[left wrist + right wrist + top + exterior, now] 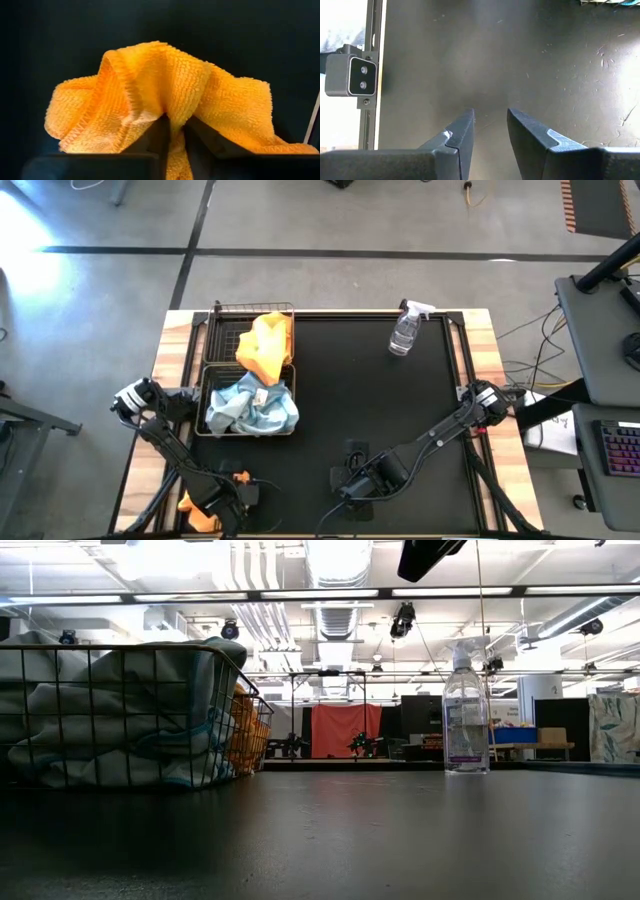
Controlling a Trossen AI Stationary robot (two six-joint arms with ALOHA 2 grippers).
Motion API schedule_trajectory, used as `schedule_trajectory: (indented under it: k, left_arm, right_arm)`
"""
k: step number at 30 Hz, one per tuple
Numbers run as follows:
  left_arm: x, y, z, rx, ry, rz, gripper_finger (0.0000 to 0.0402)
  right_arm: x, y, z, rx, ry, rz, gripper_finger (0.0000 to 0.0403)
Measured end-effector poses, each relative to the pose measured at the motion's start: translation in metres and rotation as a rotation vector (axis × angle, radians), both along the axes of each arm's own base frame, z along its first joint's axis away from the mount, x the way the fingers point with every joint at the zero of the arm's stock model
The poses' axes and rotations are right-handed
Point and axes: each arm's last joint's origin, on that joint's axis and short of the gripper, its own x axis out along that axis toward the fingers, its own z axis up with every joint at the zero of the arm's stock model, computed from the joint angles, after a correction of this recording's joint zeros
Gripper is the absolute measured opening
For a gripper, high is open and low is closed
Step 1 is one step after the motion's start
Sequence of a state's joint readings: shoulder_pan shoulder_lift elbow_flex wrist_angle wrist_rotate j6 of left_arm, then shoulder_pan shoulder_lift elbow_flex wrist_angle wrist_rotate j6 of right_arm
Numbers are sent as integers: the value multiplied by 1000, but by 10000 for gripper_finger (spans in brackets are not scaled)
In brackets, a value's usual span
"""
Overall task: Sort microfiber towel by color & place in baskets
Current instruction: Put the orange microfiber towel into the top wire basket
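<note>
My left gripper (212,513) is at the table's near left edge, shut on an orange-yellow towel (165,100), which shows in the high view (192,508) under the gripper. Two black wire baskets stand at the far left: the farther basket (228,330) holds orange-yellow towels (266,345), the nearer basket (205,402) holds pale blue-grey towels (250,405). My right gripper (490,125) is open and empty over the mat at the near middle (350,485). My left gripper pinches a bunched fold in the middle of the orange-yellow towel (172,120) between its two fingers; several layers gather there. The fingers point down from above. The towel spreads out to either side of the fingers.
A clear spray bottle (406,330) stands at the far middle-right of the black mat (400,410). The low view shows the nearer basket (120,710) at left and the bottle (466,715). A grey camera block (354,75) sits at the mat's near edge.
</note>
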State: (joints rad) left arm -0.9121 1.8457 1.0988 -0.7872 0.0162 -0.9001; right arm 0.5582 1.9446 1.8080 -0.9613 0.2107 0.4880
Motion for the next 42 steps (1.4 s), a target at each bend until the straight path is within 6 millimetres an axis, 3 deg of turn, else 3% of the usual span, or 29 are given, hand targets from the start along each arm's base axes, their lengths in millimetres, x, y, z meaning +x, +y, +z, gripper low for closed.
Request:
schedule_trajectory:
  k: [3, 10, 21, 31, 42]
  left_arm:
    - [-1, 1, 3, -2, -2, 2, 8]
    - [-7, 7, 18, -31, 28, 6, 4]
    - [-21, 28, 72, -39, 26, 82, 3]
    - [-23, 52, 158, 367, -184, 142, 4]
    - [-11, 69, 245, 388, -713, 162, 4]
  right_arm:
    - [0, 0, 0, 1, -1, -1, 111]
    - [0, 0, 0, 8, 0, -16, 112]
    - [0, 0, 0, 8, -1, -16, 112]
    - [0, 0, 0, 8, -1, -16, 112]
    - [0, 0, 0, 9, -3, -16, 112]
